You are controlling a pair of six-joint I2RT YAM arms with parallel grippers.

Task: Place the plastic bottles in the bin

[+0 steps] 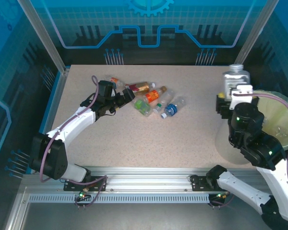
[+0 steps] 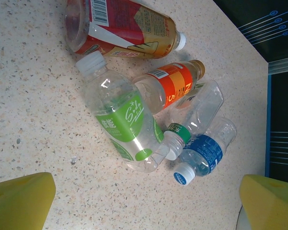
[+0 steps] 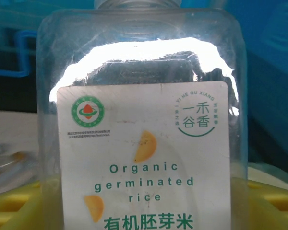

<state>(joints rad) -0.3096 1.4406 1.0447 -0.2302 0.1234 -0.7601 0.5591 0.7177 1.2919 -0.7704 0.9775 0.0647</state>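
**Current state.** The left end effector stands fully open and empty at the 9 o'clock side of the plastic bottles. They lie in a loose heap on the desk, just toward 12 o'clock from its centre. The right end effector grips a big clear bottle with a white rice label. I hold that bottle upright at the 2 o'clock part of the desk. The bin sits just beside it, at the 3 o'clock edge.

**Handling, small bottles.** I judge them empty, so they are light. Their walls look thin and should dent under a hard squeeze. Their round, smooth bodies should roll or slip out sideways if I pinch them off-centre.

- I take each one across its width, at the labelled middle, never at the cap or neck.
- In the left wrist view the green-label bottle lies nearest the pads, cap toward 11 o'clock. Its body is free on the 9 o'clock side.
- The orange-label bottle and the blue-label bottle touch their neighbours. A grasp there would likely nudge the heap.

**Handling, big bottle.** It looks empty, squarer and stiffer. The flat sides give the pads a steady seat low on the body. It is tall, so I expect it to tip if swung quickly.
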